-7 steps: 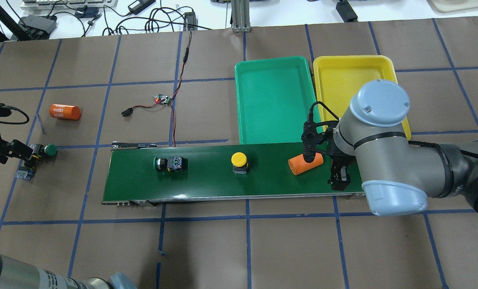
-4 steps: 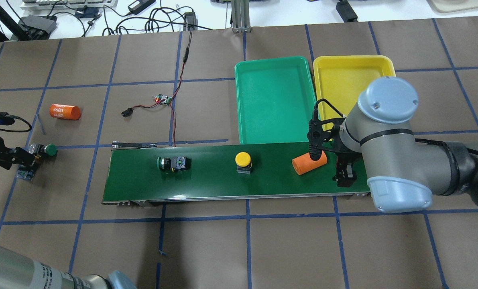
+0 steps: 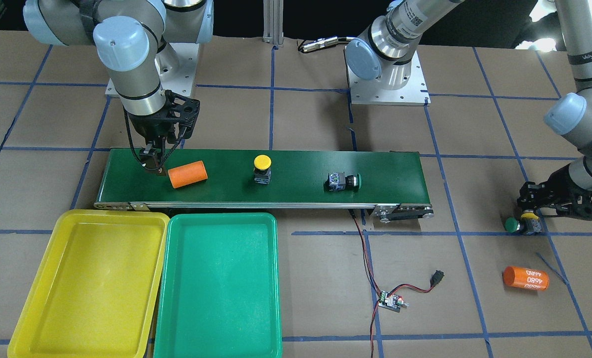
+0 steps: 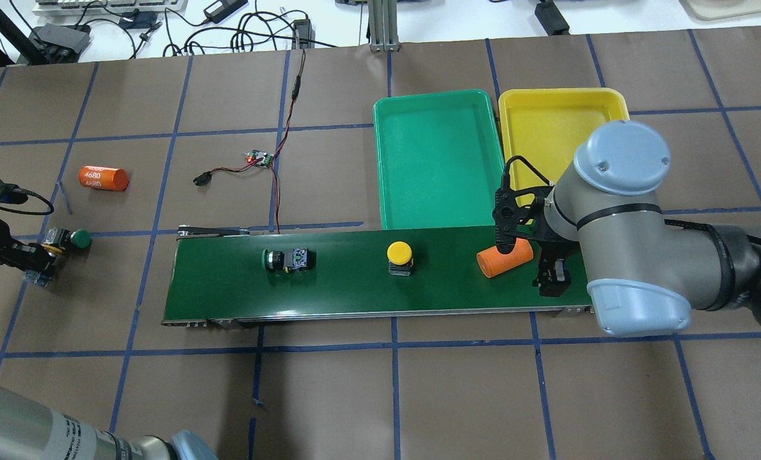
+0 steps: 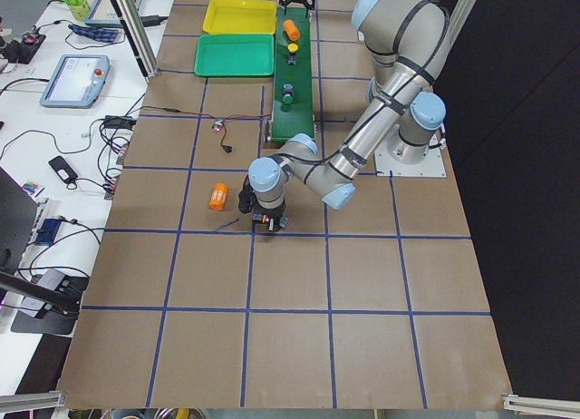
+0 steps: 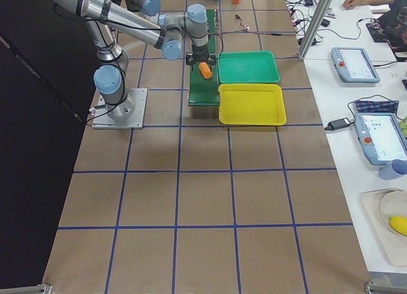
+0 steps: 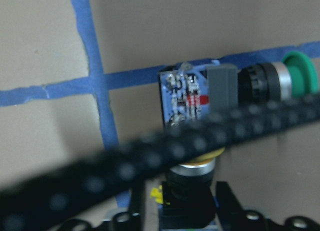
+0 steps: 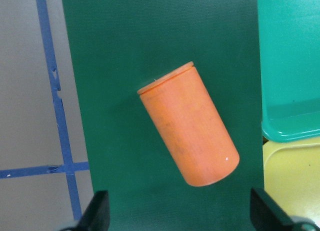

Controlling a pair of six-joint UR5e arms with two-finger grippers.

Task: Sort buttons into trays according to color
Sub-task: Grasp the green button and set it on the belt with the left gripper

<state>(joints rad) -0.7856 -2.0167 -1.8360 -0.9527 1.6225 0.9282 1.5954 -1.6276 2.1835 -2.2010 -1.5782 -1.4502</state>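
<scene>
One orange cylinder (image 4: 505, 257) shifted along belt (image 4: 227, 287), right claw (image 8: 180, 218) wide, left claw (image 7: 182, 211) gripping button (image 7: 189, 188).

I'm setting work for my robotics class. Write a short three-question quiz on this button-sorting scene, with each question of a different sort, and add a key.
1. Multiple choice: what lies on the conveyor belt closest to the right gripper? A) a green-capped button B) the orange cylinder C) a circuit board
2. True or false: each tray already holds a button.
3. Short answer: how many buttons are on the belt, and what colour are their caps?

Key:
1. B.
2. False: the green tray and the yellow tray hold nothing.
3. Two: the yellow button, upright, and the green button, on its side.
</scene>
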